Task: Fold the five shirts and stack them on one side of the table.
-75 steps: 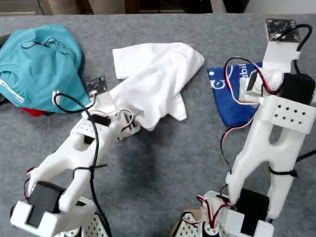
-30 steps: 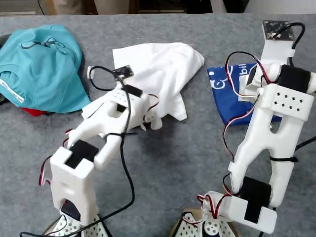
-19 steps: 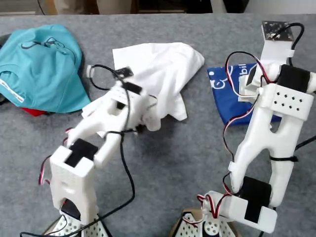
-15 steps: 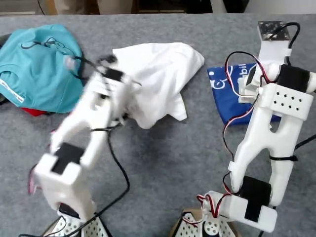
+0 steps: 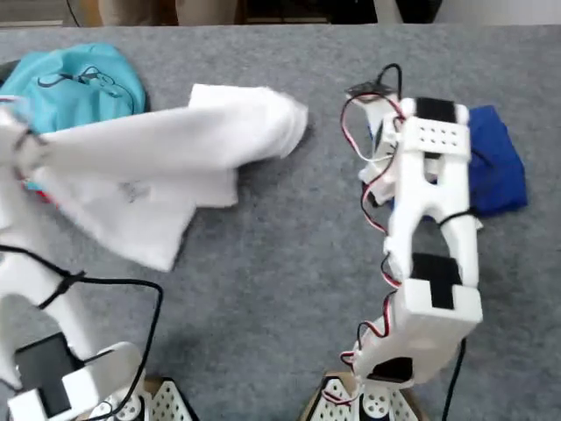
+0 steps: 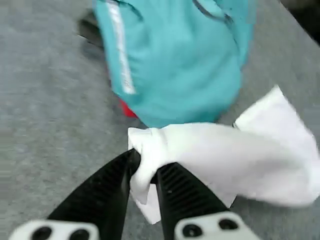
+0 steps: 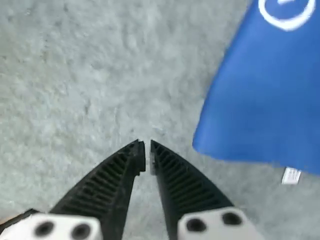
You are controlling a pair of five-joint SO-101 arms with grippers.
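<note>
My left gripper [image 6: 146,164] is shut on a bunched corner of the white shirt [image 6: 225,155]. In the high view the white shirt [image 5: 175,149] hangs stretched from the left arm [image 5: 22,149] at the table's left edge across to the middle. Behind it lies the crumpled teal shirt [image 5: 79,83] [image 6: 175,55], with a red shirt [image 6: 126,107] peeking from under it. The blue shirt [image 5: 495,162] [image 7: 260,95] lies at the right. My right gripper [image 7: 147,148] is shut and holds nothing. It hovers over bare grey table just beside the blue shirt's edge.
The grey felt table [image 5: 289,263] stretches bare across the middle and front. A dark cloth [image 6: 90,32] shows beside the teal shirt. The right arm [image 5: 425,184] stands over the table's right half, and both arm bases sit at the front edge.
The left arm swung to the left, dragging the white shirt up and across over the teal one. The right arm shifted left, off the blue shirt, which still lies where it was.
</note>
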